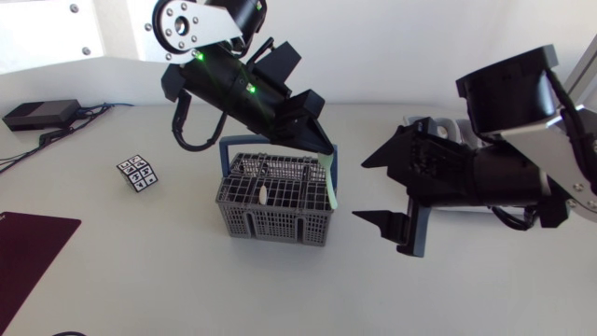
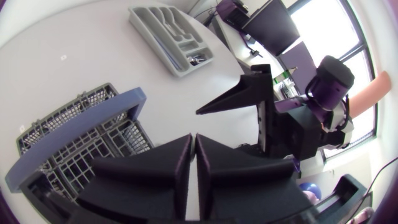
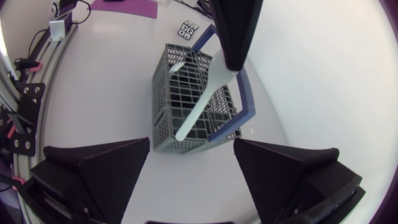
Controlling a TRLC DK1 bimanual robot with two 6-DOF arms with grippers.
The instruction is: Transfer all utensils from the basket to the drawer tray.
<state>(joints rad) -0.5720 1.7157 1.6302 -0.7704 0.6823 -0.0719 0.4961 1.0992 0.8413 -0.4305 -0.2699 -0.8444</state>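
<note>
Left pincer point(image 1: 322, 154) of ours is closed on the broader end of a pale, long-handled plastic utensil point(image 3: 198, 107). In the left wrist view its two black wedge fingers stand almost together, with only a thin slit between them. The utensil hangs from it, tilted, with its long axis running down and across the grey plastic lattice basket with the blue handle point(image 1: 275, 222). Its free end is over the basket wall that faces our right arm. We cannot tell whether that end is quite clear of the rim.

Our right pincer point(image 3: 193, 142) is spread wide and holds nothing. It is held well above the white table point(image 1: 140, 271), just beside the basket, with its opening turned towards the hanging utensil.

The grey moulded drawer tray with shaped compartments point(image 2: 152, 43) lies on the far side of the right pincer from the basket. In the head view the right arm covers most of it.

We judge that the coming move turns on this line of basket, right pincer and tray. The left arm has the utensil, but the right arm is nearer the tray and stands in the path. Either the left arm carries the utensil over the right pincer, or it hands the free end across.

At least one more pale utensil point(image 1: 264, 193) lies inside the basket, so we judge the task far from done.
</note>
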